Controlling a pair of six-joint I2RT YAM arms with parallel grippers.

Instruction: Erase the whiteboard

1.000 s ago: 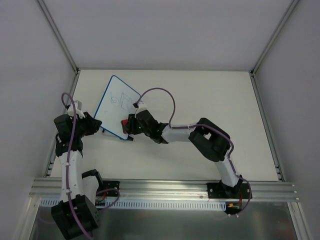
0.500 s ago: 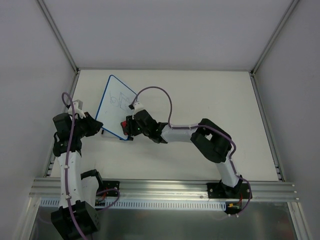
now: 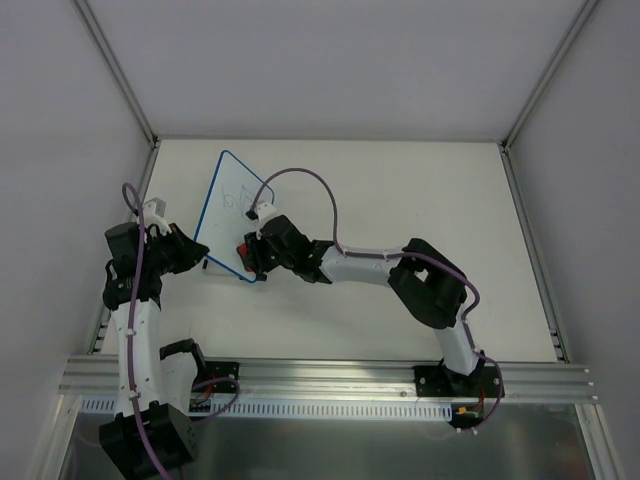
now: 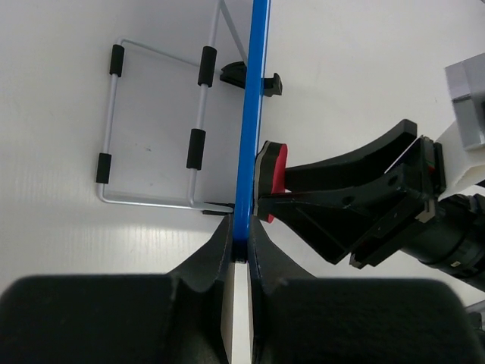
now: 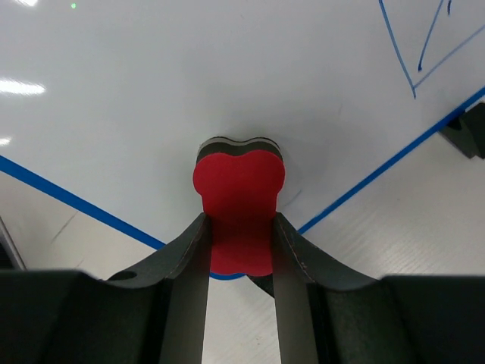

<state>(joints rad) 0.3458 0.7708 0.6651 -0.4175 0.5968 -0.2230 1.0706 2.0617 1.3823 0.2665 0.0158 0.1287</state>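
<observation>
The whiteboard (image 3: 228, 200), white with a thin blue rim, stands tilted at the table's left, with faint blue doodles (image 3: 248, 200) near its right side. My left gripper (image 3: 192, 252) is shut on its lower left edge; the left wrist view shows the blue rim (image 4: 250, 129) edge-on between the jaws of the left gripper (image 4: 240, 241). My right gripper (image 3: 252, 250) is shut on the red bone-shaped eraser (image 5: 237, 205) and presses it against the board's face near its lower corner. Blue lines (image 5: 424, 53) show at the upper right of the board (image 5: 189, 76).
A wire stand (image 4: 155, 136) with black sleeves lies behind the board in the left wrist view. White walls and metal frame posts (image 3: 115, 70) enclose the table (image 3: 420, 200). The right arm (image 3: 430, 285) stretches across the table's middle.
The right gripper with the eraser has slid left and slightly up along the board. Fewer doodles show, and the board has turned a little more upright.
</observation>
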